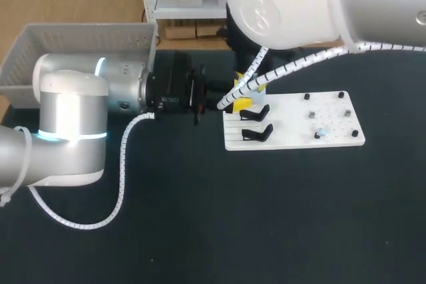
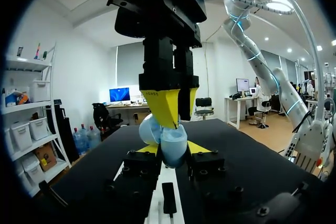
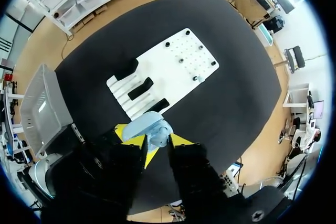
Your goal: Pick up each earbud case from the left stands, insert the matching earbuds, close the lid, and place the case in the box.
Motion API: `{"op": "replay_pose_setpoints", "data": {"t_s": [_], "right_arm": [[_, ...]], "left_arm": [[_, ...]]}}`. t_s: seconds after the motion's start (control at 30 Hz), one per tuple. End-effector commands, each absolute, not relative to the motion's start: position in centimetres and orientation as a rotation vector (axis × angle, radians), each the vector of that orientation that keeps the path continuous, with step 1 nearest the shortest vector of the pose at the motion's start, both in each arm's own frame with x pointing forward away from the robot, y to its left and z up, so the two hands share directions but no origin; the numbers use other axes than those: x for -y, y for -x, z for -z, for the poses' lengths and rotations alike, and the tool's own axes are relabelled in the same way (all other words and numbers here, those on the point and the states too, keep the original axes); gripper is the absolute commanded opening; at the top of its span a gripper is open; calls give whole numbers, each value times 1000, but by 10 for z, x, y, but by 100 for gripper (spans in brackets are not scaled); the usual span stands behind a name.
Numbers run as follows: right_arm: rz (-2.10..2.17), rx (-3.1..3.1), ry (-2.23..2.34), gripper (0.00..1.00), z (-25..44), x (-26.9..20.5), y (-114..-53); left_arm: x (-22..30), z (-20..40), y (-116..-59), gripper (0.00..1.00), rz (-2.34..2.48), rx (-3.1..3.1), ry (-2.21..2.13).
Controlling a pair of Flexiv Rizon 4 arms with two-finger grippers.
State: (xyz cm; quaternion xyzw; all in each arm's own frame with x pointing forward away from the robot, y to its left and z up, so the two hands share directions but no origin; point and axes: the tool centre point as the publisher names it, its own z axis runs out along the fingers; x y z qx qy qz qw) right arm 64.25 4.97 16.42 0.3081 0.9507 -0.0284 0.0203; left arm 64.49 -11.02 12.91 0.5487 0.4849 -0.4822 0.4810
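A light blue earbud case (image 2: pixel 172 142) with its lid tipped open sits between the yellow tips of my left gripper (image 2: pixel 173 153), which is shut on its sides. My right gripper (image 2: pixel 176 121) comes straight down onto it, its tips at the case's open top and slightly apart. In the right wrist view the case (image 3: pixel 152 128) lies between the yellow tips of that gripper (image 3: pixel 155 140). In the head view both grippers meet at the white board's (image 1: pixel 293 131) left end: the left gripper (image 1: pixel 229 104) and the right gripper (image 1: pixel 247 91). There the case is hidden.
Two black stands (image 1: pixel 255 112) (image 1: pixel 257 132) sit empty on the board's left part. A small pale earbud (image 1: pixel 322 132) rests among the pegs on its right part. A grey basket (image 1: pixel 73 51) stands at the table's back left, behind my left arm.
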Motion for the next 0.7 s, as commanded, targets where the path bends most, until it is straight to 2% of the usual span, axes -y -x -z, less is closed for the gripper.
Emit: {"op": "replay_pose_setpoints", "data": {"t_s": [0.03,0.17,0.33,0.47,0.57,0.63,0.7], "right_arm": [[59,-2939,-940,80,-175,-49,-629],[-1,-2940,-887,64,-192,-44,-609],[-123,-2923,-741,50,-203,-22,-593],[-227,-2887,-612,47,-203,2,-589],[-268,-2867,-571,48,-200,21,-589],[-273,-2863,-548,61,-197,31,-589],[-263,-2875,-531,63,-193,40,-590]], "left_arm": [[110,-128,-644,0,1172,-1180,-1334],[110,-128,-644,0,1172,-1180,-1334],[110,-128,-644,0,1172,-1180,-1334],[110,-128,-644,0,1172,-1180,-1334],[110,-128,-644,0,1172,-1180,-1334],[110,-128,-644,0,1172,-1180,-1334],[110,-128,-644,0,1172,-1180,-1334]]}}
